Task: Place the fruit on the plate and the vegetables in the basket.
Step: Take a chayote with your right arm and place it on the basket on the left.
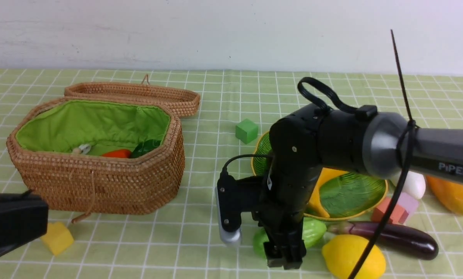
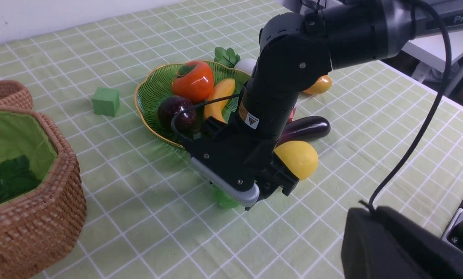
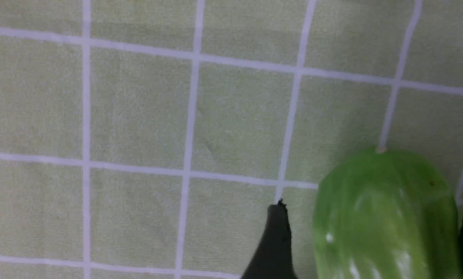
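Fingers [image 3: 274,240] of our right gripper [image 3: 372,217] stand wide apart astride the gourd [image 3: 386,232], which lies near the table's [image 1: 200,232] front edge, just before the plate [image 1: 347,190], beside the lemon [image 1: 351,259]; our left gripper [image 1: 11,223] is closed.

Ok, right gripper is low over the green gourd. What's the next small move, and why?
Probably close the right gripper. In its wrist view the gourd lies between the open fingers, with cloth showing beside one of them, so it looks straddled but not gripped. Its place is the basket.
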Tool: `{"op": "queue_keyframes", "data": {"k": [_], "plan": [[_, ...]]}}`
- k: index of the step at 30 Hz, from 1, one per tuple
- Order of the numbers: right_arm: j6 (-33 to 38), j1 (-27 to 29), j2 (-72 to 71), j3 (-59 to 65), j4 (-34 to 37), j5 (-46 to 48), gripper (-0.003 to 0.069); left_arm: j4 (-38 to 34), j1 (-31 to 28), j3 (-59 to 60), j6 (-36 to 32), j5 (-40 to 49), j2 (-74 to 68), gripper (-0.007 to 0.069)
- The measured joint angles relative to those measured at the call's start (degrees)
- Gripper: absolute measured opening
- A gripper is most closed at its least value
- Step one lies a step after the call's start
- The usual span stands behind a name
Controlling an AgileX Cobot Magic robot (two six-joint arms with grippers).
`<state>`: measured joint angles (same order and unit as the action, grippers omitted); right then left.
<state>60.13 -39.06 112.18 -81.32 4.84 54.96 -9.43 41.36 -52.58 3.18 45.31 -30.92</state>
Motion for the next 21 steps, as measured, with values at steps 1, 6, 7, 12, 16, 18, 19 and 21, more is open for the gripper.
{"op": "queue_keyframes", "data": {"k": [1,6,7,12,16,18,19,21], "plan": [[0.00,0.00,0.34,0.00,-0.06,0.18,0.0577,-0.13,0.00,0.00,0.00,0.00,0.00,-0.0013],[-0.04,0.00,1.15,0.00,-0.13,0.26,0.0550,-0.15,0.00,0.00,0.00,0.00,0.00,-0.0013],[-0.04,0.00,1.22,0.00,-0.08,0.49,0.0536,-0.16,0.00,0.00,0.00,0.05,0.00,-0.0013],[-0.11,-0.05,1.37,0.00,-0.08,0.89,0.0526,-0.16,0.00,0.00,0.00,0.10,0.00,-0.0013],[-0.93,-0.79,1.44,-1.63,-0.08,2.40,0.0558,-0.16,0.00,0.00,0.00,0.10,0.00,-0.0012],[-1.39,-1.30,1.44,-3.02,-0.08,3.18,0.0584,-0.16,0.00,0.00,0.00,0.15,0.00,-0.0011],[-1.55,-1.64,1.44,-3.73,-0.08,3.63,0.0596,-0.16,0.00,0.00,0.00,0.15,0.00,-0.0010],[-1.56,-1.97,1.44,-4.94,-0.08,4.73,0.0611,-0.16,0.00,0.00,0.00,0.15,0.00,-0.0010]]}}
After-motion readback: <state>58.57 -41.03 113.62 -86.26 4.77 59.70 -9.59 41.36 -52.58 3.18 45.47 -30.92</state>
